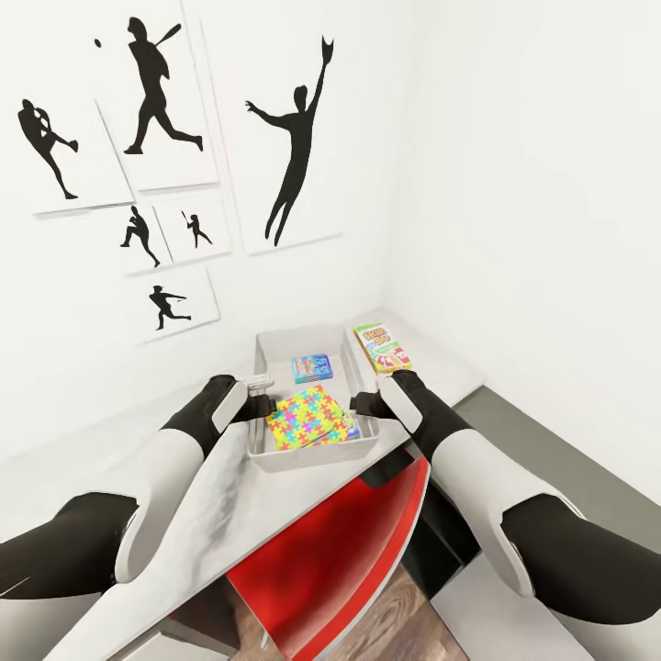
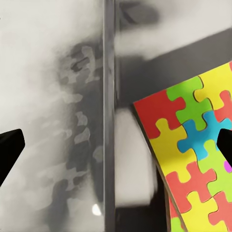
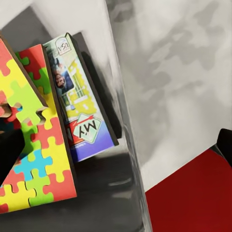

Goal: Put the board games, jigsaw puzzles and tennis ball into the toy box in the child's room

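Observation:
The grey toy box [image 1: 312, 454] stands on the white table [image 1: 216, 500] in the room's corner. Inside it lie a blue board game [image 1: 312, 367] and the colourful jigsaw puzzles [image 1: 308, 418], stacked and tilted. A white-green board game [image 3: 79, 96] leans beside them against the box wall. The orange-green Skip-Bo game [image 1: 381, 347] lies on the table just right of the box. My left gripper [image 1: 262, 386] is open astride the box's left wall [image 2: 109, 116]. My right gripper [image 1: 361, 402] is open at the right wall, one fingertip [image 3: 9, 154] over the puzzles. The tennis ball and the bed are out of view.
A red chair [image 1: 340, 560] is tucked under the table's front edge, below the box. White walls close in behind and to the right, the back one hung with black silhouette posters [image 1: 165, 92]. Bare tabletop stretches left of the box.

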{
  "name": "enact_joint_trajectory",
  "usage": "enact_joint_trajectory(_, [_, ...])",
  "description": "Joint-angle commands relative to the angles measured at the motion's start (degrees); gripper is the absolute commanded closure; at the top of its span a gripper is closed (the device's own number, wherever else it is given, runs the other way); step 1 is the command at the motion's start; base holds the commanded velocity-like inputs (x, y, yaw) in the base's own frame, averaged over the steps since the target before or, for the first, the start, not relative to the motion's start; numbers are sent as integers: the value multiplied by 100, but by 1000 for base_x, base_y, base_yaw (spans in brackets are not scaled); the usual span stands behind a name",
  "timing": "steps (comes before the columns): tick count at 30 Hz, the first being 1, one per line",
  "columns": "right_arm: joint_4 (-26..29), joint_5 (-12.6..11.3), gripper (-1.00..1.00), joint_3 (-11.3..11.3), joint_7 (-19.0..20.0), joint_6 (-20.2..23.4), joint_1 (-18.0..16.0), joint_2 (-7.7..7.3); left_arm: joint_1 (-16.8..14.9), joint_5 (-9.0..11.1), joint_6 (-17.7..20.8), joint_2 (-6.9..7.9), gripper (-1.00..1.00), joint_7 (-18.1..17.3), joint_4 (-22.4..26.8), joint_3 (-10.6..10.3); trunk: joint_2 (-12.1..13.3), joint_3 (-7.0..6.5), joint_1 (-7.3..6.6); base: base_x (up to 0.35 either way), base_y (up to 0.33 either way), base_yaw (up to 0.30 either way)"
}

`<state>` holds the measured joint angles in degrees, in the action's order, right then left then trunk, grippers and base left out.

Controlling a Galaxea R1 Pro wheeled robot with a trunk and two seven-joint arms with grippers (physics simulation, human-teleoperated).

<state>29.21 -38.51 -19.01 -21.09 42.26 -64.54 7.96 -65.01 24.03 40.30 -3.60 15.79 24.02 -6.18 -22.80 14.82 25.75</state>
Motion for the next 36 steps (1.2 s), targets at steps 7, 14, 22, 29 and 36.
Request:
enact_joint_trajectory(7, [-1,-60,-100,-32,-53,12,-6,-13,-3,65,16,1,-100,47,7,-41,-12,11,3,0,0,0])
enact_joint_trajectory(14, [-11,-60,-100,-32,-51,16,-6,-22,-3,66,14,-1,100,47,9,-41,-12,11,3,0,0,0])
enact_joint_trajectory(22, [-12,-60,100,-32,-48,19,-6,-31,-3,66,15,-1,100,47,8,-41,-12,11,3,0,0,0])
enact_joint_trajectory(29, [-13,-60,100,-32,-47,18,-6,-40,-3,66,17,-1,100,47,8,-41,-12,11,3,0,0,0])
enact_joint_trajectory(36, [-12,-60,100,-22,-44,10,-6,-57,-3,66,14,-1,100,47,8,-41,-12,11,3,0,0,0])
